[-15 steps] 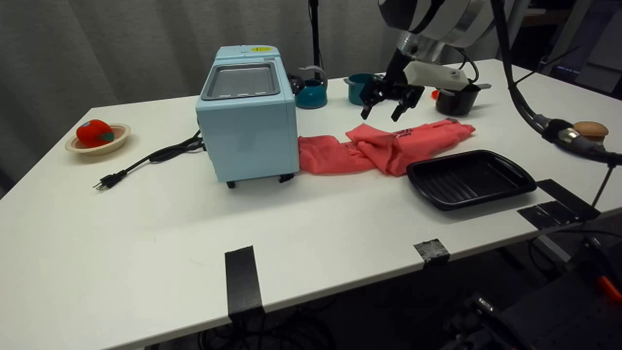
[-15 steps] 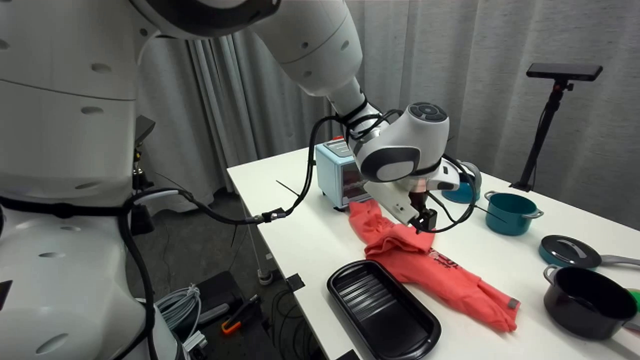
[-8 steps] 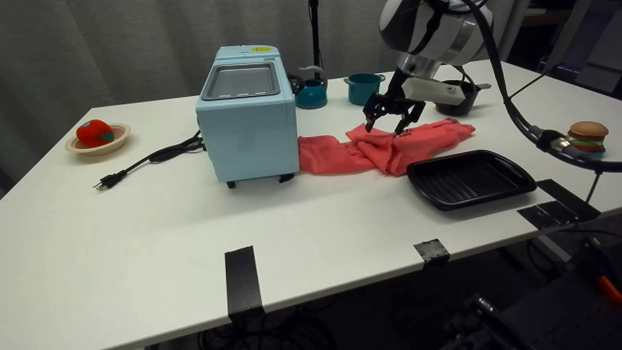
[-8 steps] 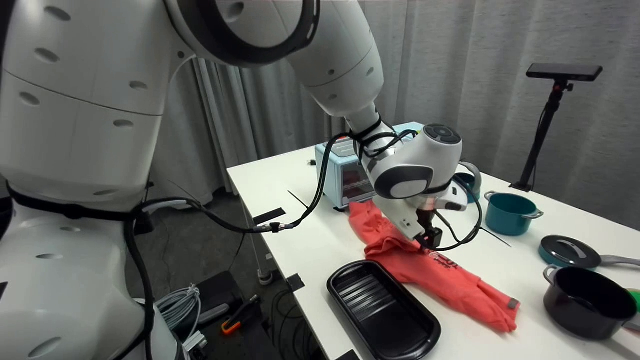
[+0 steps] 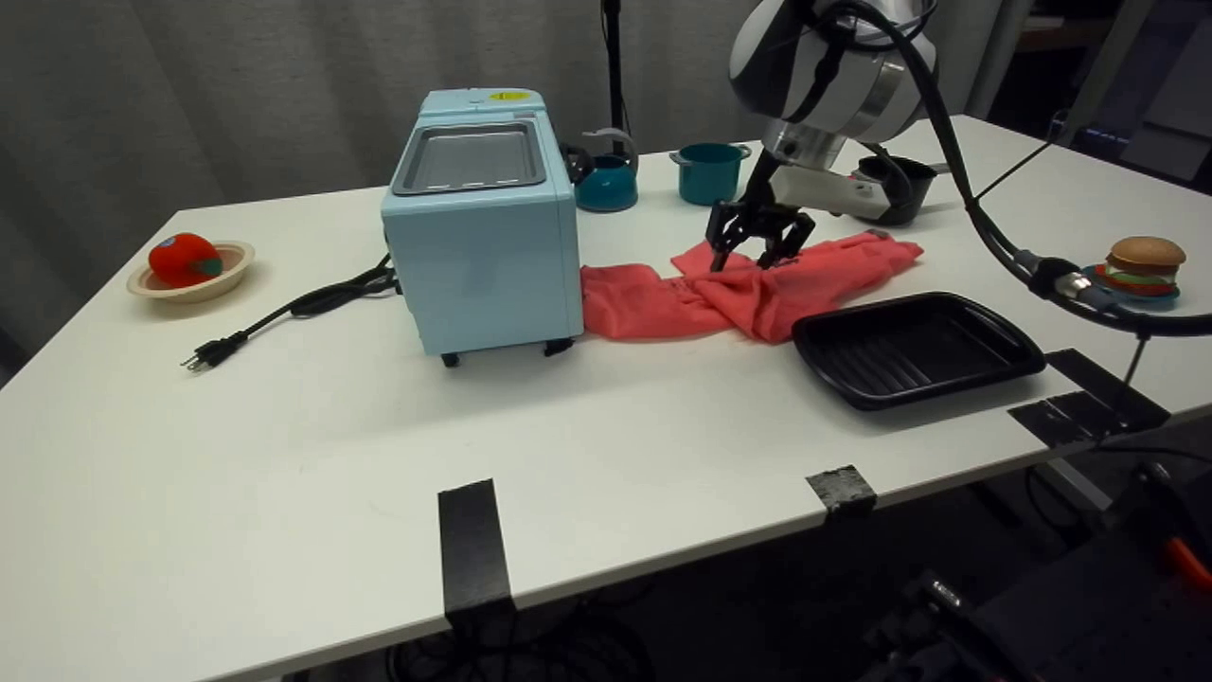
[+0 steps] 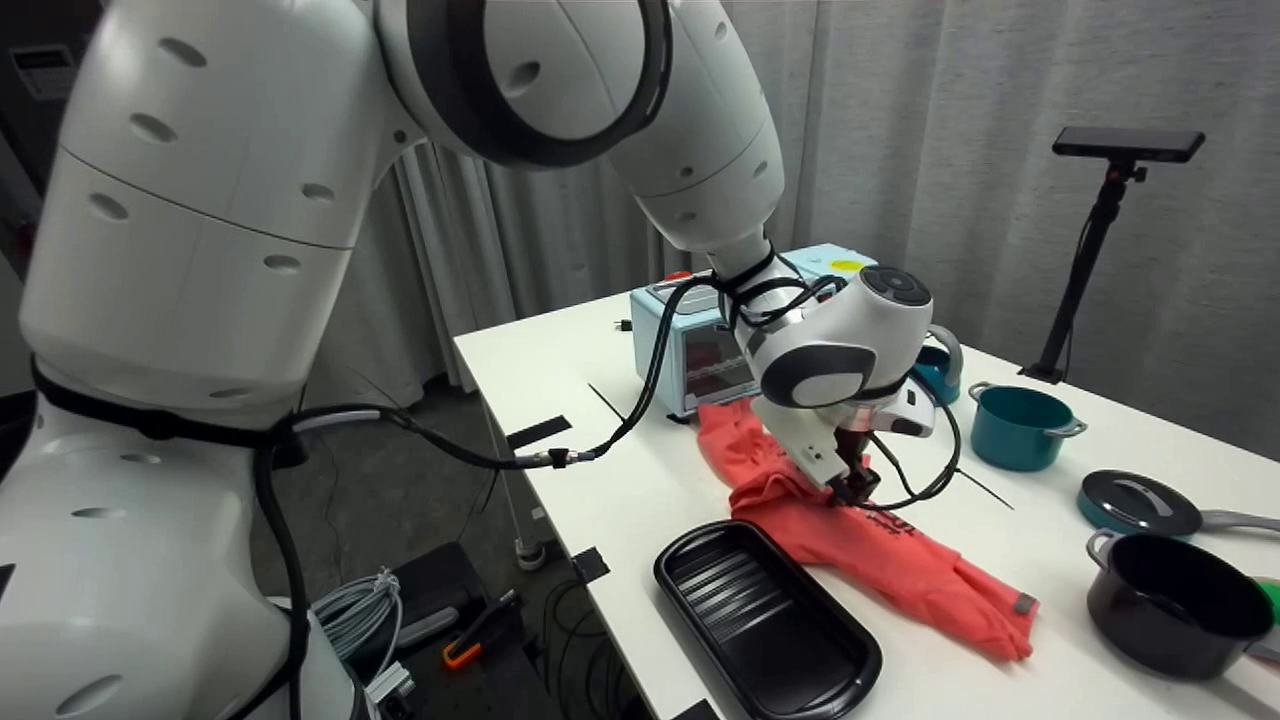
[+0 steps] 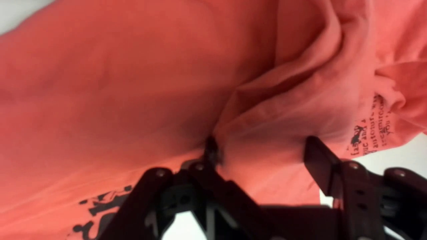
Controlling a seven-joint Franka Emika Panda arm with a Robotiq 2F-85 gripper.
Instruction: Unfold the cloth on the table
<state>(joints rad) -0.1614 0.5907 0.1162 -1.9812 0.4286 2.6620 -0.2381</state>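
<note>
In an exterior view you look down toward the curtain, much of the table in frame. In an exterior view you look over the table from close beside the arm. Both exterior views share the cloth, pan and oven. Your wrist view faces the cloth up close, gripper along the bottom.

The cloth is matt fabric, the table smooth and matt, the ridged tray glossy.

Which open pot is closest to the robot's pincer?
The teal pot: in both exterior views it looks nearer the pincer than the black pot does.
</note>
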